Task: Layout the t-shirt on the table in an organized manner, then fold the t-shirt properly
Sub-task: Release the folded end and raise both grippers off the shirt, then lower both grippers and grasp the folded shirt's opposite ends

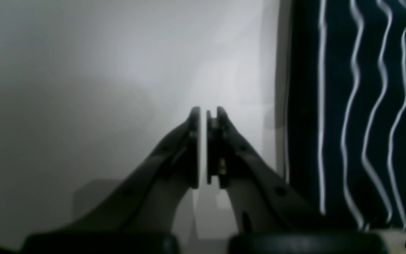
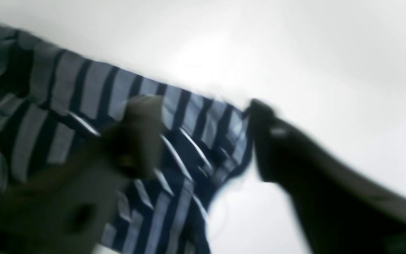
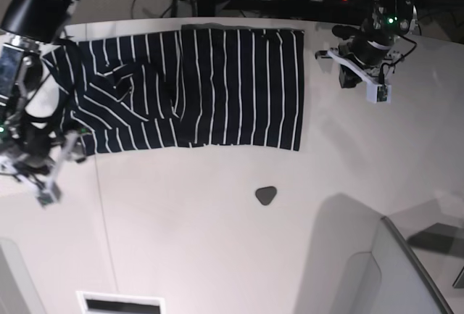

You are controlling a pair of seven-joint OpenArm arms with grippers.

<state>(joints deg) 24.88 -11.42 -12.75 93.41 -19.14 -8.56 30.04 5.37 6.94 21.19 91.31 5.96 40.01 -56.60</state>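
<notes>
We see the shirt [image 3: 196,89] spread on the surface [image 3: 217,241]; left fingers [image 1: 203,116] clenched on nothing, right fingers [image 2: 259,116] spread beside its edge

t-shirt [image 3: 217,89] flat on table [image 3: 217,241]

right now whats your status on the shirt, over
Left gripper shut, empty, beside t-shirt. Right gripper open at shirt's edge. Shirt spread on table, one end rumpled. Small dark piece lies apart.

One t-shirt [image 3: 196,89], one grey piece [image 3: 266,195]
</notes>
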